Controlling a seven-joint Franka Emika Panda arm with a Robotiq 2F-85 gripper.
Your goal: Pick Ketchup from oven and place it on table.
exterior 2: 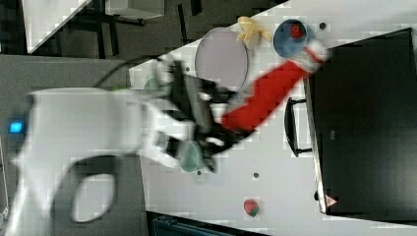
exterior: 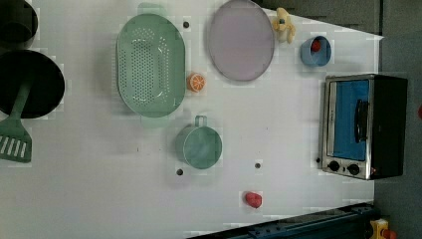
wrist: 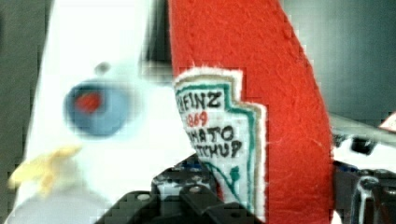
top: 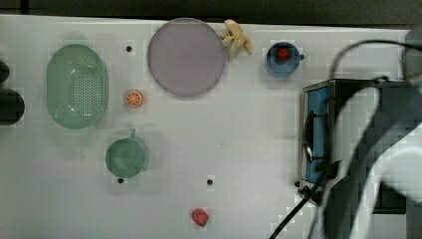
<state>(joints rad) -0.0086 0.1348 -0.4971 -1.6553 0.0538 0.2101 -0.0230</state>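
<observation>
Ketchup bottle [exterior 2: 268,96] is clamped at its base in the tool [exterior 2: 216,128], jaws part-closed on it. Held in the air, long axis angled, cap toward the oven [exterior 2: 364,123] in the right view. Open surface [exterior 2: 275,162] lies below; lower it there.

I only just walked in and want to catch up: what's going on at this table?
The arm's gripper is shut on the ketchup, holding it in the air between the oven and the purple plate. The oven door looks closed. The bottle hasn't been set on the table yet.
</observation>
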